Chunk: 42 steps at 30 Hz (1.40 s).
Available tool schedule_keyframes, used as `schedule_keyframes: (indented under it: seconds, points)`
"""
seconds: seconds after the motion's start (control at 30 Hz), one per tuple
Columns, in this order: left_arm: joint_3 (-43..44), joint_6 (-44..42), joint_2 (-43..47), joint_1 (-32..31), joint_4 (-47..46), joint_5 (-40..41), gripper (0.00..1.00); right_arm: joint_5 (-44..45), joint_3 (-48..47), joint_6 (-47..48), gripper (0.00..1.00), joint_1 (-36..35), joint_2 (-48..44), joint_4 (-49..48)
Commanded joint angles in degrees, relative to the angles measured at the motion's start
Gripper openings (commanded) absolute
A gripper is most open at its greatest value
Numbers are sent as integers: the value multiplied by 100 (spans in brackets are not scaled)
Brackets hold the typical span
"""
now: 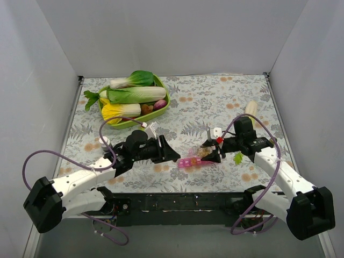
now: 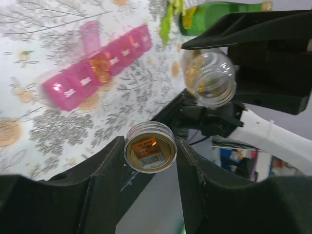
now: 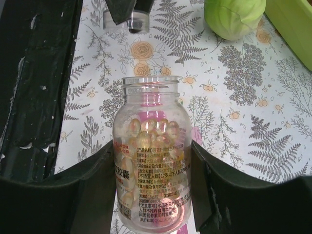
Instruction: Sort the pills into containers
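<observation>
- Top external view: a slim pink pill box (image 1: 189, 162) is laid on the flowery table (image 1: 215, 97), near the front edge and between the two arms.
- The left gripper (image 1: 173, 156) is brought in from the left of the pill box, and the right gripper (image 1: 210, 155) from the right. They are pointed at each other, close together.
- A green bowl (image 1: 164, 105) full of vegetables (image 1: 134, 95) is seen far back on the left, well apart from the pill box.
- Left wrist view: a small round cap (image 2: 149, 152) is pinched between the two fingers of the left gripper (image 2: 149, 155). The jaws are partly closed and pressed on both sides of the cap.
- In this view one lid (image 2: 89, 38) of the pill box (image 2: 63, 87) is stood up open. A few orange pills (image 2: 101, 68) are seen in a cell near the middle of the row.
- Right wrist view: a small clear bottle (image 3: 151, 105) is gripped by the right gripper (image 3: 152, 156). The jaws are set about half open and pressed against both sides of the bottle.
- The bottle is seen with its top off. Many yellow-orange pills are packed inside it, and pink is seen through the bottle.
</observation>
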<state>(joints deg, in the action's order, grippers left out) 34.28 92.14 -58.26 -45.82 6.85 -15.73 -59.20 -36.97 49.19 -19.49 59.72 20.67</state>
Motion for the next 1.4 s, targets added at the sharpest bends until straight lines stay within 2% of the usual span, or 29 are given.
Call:
schedule_keyframes:
  seconds: [0.0, 0.17, 0.37, 0.8, 1.07, 1.2, 1.37]
  points:
    - [-247, 1016, -422, 21, -2099, -1046, 22, 601, -372, 293, 1, -319, -180, 623]
    - [-159, 1437, -862, 21, -2854, -1284, 22, 892, -451, 30, 1, -643, -347, 570]
    - [-150, 1693, -1099, 21, -3251, -1275, 22, 1112, -644, -164, 1, -916, -260, 588]
    - [-124, 1983, -1249, -85, -3392, -1038, 22, 1454, -917, -735, 1, -1312, -137, 368]
    - [-27, 2203, -1065, -225, -3217, -371, 19, 1912, -1022, -1807, 1, -1356, -180, -150]
    - [227, 1976, -1187, -260, -3050, -466, 18, 1554, -1180, -1939, 1, -1391, -110, -80]
    - [692, 1378, -1600, -260, -2927, -1476, 17, 718, -1190, -1869, 1, -1418, -49, 25]
